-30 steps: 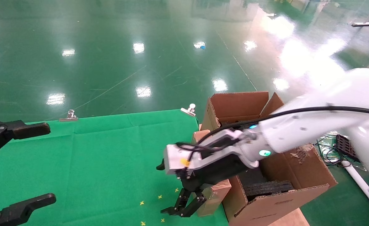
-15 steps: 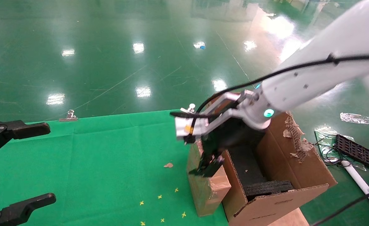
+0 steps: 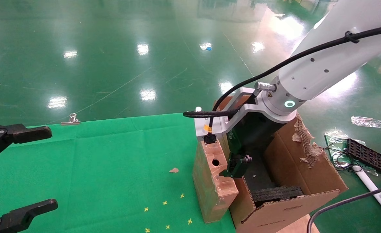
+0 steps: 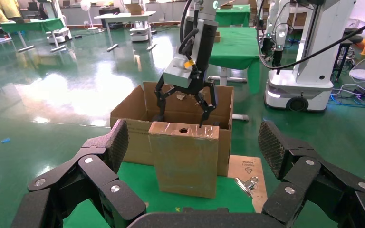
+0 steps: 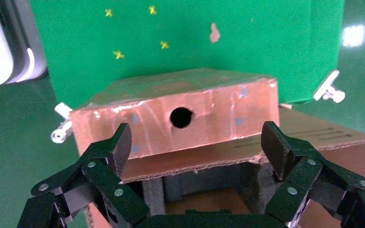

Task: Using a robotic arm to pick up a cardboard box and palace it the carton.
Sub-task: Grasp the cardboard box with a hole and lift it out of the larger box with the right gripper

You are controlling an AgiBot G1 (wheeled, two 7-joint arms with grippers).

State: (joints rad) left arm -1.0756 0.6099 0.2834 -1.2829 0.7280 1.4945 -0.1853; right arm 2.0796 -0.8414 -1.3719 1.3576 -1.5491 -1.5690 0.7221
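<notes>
The cardboard box (image 3: 211, 184) stands on end on the green cloth, against the carton's outer wall, its round hole (image 3: 215, 162) in the top face. The carton (image 3: 307, 181) stands at the table's right edge with black foam blocks (image 3: 276, 193) inside. My right gripper (image 3: 234, 169), on the white robotic arm (image 3: 320, 68), hangs open and empty over the carton's near wall, just beside the box's top. The right wrist view shows the box top (image 5: 185, 118) ahead of the open right gripper (image 5: 197, 154). My left gripper (image 4: 192, 156) is open and parked at the left, facing the box (image 4: 184, 159).
The carton's right flap (image 3: 304, 142) is torn ragged. A cardboard scrap (image 3: 174, 170) and yellow marks lie on the green cloth (image 3: 112, 161). A binder clip (image 3: 71, 119) holds the cloth's far edge. A black tray (image 3: 367, 157) and cables lie on the floor at the right.
My right arm has moved from over the cloth in front of the box to above the box and carton edge. The box and left arm have not moved.
</notes>
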